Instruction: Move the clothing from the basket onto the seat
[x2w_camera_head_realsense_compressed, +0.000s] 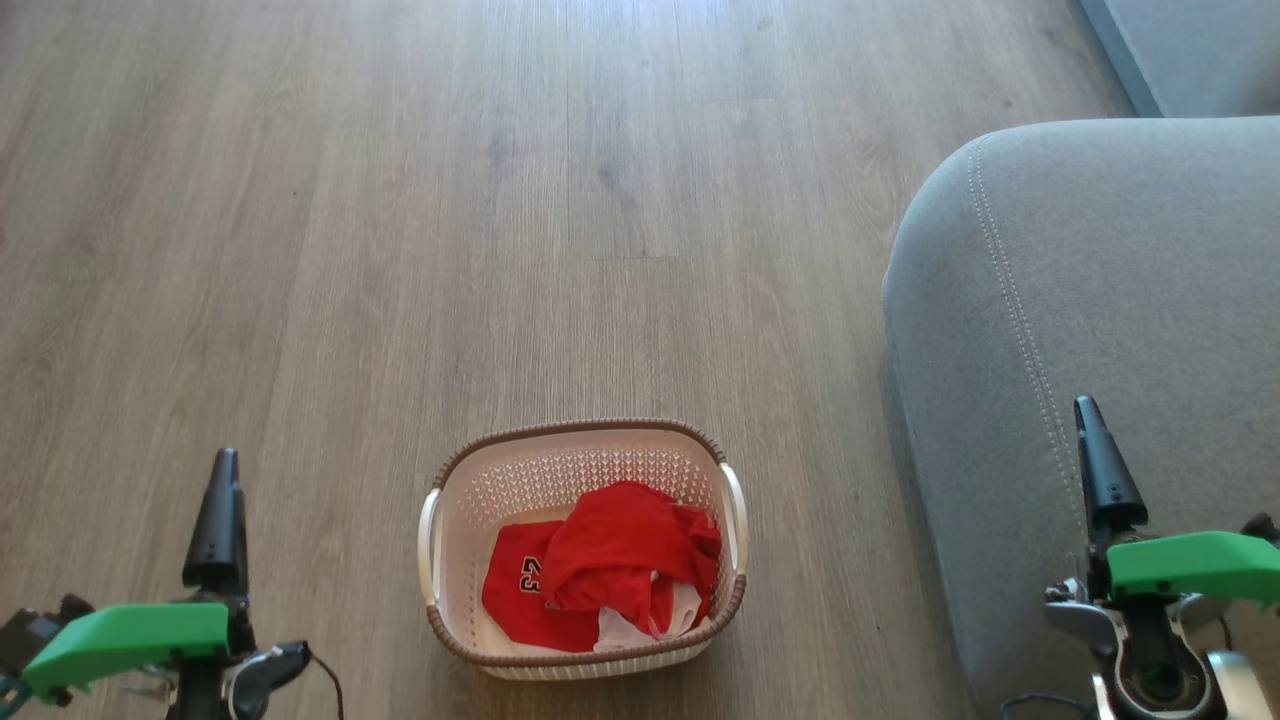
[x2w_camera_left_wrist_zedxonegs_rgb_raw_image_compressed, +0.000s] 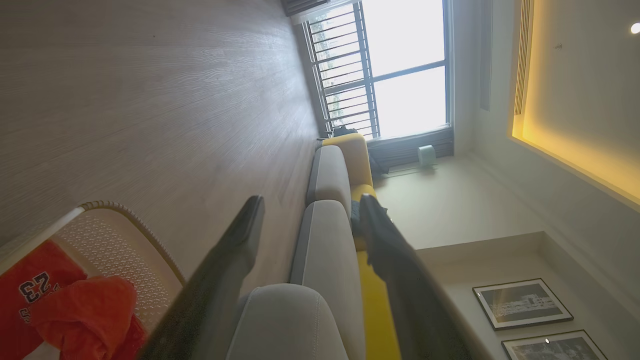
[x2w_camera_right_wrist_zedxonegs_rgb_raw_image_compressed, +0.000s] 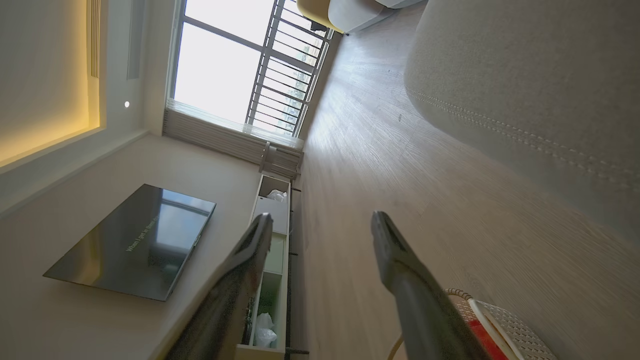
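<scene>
Head view: clothing (x2w_camera_head_realsense_compressed: 610, 565) right of left end effector (x2w_camera_head_realsense_compressed: 224, 470).

Basket (x2w_camera_head_realsense_compressed: 560, 475): cream, perforated, brown woven-look rim, white handles, upright. Inside the basket, a red jersey (x2w_camera_head_realsense_compressed: 515, 595) marked "23" lies against its left side. A plain red garment (x2w_camera_head_realsense_compressed: 625, 545) is crumpled over it, toward the right. Grey stitched seat (x2w_camera_head_realsense_compressed: 1100, 300): right of the basket, apart.

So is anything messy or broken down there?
Nothing looks broken or spilled. The red clothing is just scrunched in a heap inside the basket, which stands upright on the floor beside the grey seat.
</scene>
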